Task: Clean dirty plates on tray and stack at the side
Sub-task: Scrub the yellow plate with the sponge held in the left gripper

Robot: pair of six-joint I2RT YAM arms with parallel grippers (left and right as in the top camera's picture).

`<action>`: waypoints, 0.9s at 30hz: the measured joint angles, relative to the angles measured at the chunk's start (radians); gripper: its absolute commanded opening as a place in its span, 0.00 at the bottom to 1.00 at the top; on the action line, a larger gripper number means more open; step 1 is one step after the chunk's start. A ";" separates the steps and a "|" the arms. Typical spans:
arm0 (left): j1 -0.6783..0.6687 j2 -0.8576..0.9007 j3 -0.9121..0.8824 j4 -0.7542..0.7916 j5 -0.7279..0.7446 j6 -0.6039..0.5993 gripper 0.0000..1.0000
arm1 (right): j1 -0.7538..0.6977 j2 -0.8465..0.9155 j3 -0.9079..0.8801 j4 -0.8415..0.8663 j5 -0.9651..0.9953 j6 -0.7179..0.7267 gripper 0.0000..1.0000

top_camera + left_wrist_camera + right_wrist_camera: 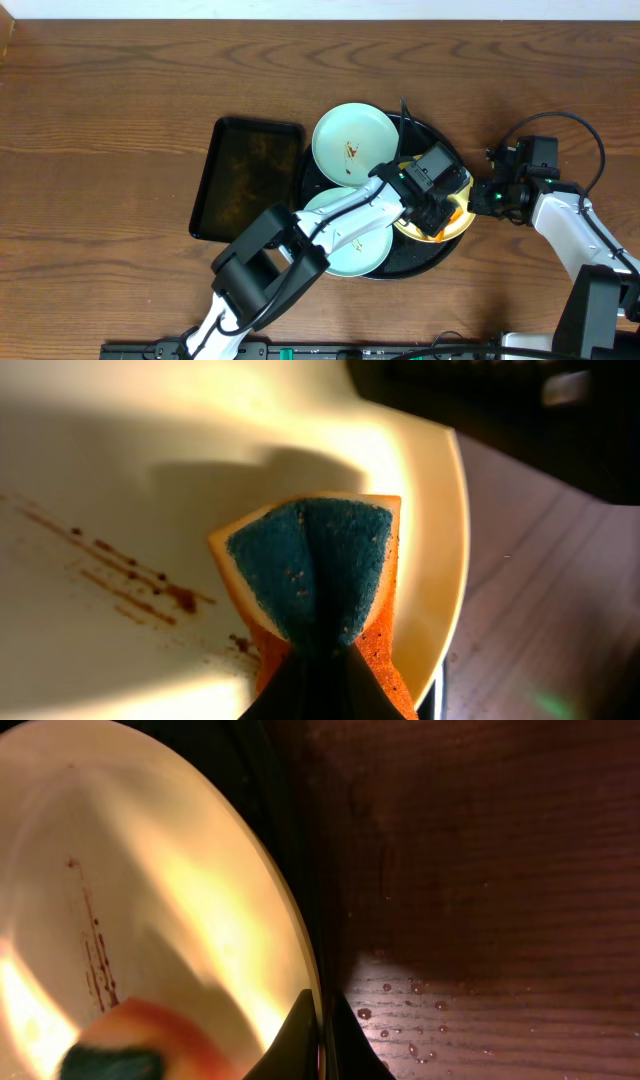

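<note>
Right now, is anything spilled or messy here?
Yes. Small wet drops are spilled on the wood tabletop beside the black tray. The yellow plate has brown smears beside the sponge.

No text, label or number seems readable in any view.

Pale yellow plate (pixel 120 470), brown smears (pixel 130 575); sponge (pixel 315 575) orange, teal face; mint plates (pixel 352 142); black tray (pixel 412 264).
</note>
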 measured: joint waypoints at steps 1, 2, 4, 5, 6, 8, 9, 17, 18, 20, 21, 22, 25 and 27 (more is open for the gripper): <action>0.001 0.006 0.000 0.002 0.000 0.000 0.08 | 0.000 0.000 0.000 0.000 0.000 0.000 0.01; 0.002 0.009 0.001 0.003 0.000 0.000 0.08 | 0.000 0.000 0.000 -0.001 -0.001 0.000 0.01; 0.003 0.009 0.002 0.003 -0.019 0.000 0.08 | 0.000 0.000 0.000 -0.002 -0.002 0.000 0.01; 0.003 0.009 0.002 0.003 -0.039 0.000 0.08 | 0.000 0.000 0.000 -0.002 -0.002 0.000 0.01; 0.002 0.009 0.002 0.003 -0.063 0.000 0.08 | 0.000 0.000 0.000 -0.002 -0.003 0.000 0.01; 0.002 0.009 0.003 0.003 -0.104 0.000 0.08 | 0.000 0.000 0.001 -0.008 -0.004 0.001 0.01; 0.003 0.009 0.003 0.003 -0.123 0.000 0.08 | 0.000 0.000 0.002 -0.017 -0.004 0.003 0.01; 0.030 0.009 0.003 0.035 -0.185 0.000 0.12 | 0.000 0.000 0.013 -0.069 0.013 0.034 0.01; 0.035 0.009 0.003 0.044 -0.192 0.000 0.12 | 0.000 0.000 0.014 -0.076 0.015 0.036 0.01; 0.044 0.009 0.003 0.064 -0.202 0.000 0.12 | 0.000 0.000 0.016 -0.084 0.020 0.048 0.01; 0.048 0.009 0.003 0.078 -0.209 0.000 0.12 | 0.000 -0.001 0.017 -0.088 0.022 0.051 0.01; 0.052 0.009 0.003 0.090 -0.216 0.000 0.12 | 0.000 -0.001 0.018 -0.093 0.024 0.054 0.01; 0.061 0.009 0.003 0.121 -0.230 0.000 0.12 | 0.001 -0.002 0.019 -0.103 0.024 0.054 0.01; 0.064 0.009 0.003 0.125 -0.239 -0.001 0.08 | 0.001 -0.002 0.019 -0.104 0.024 0.054 0.01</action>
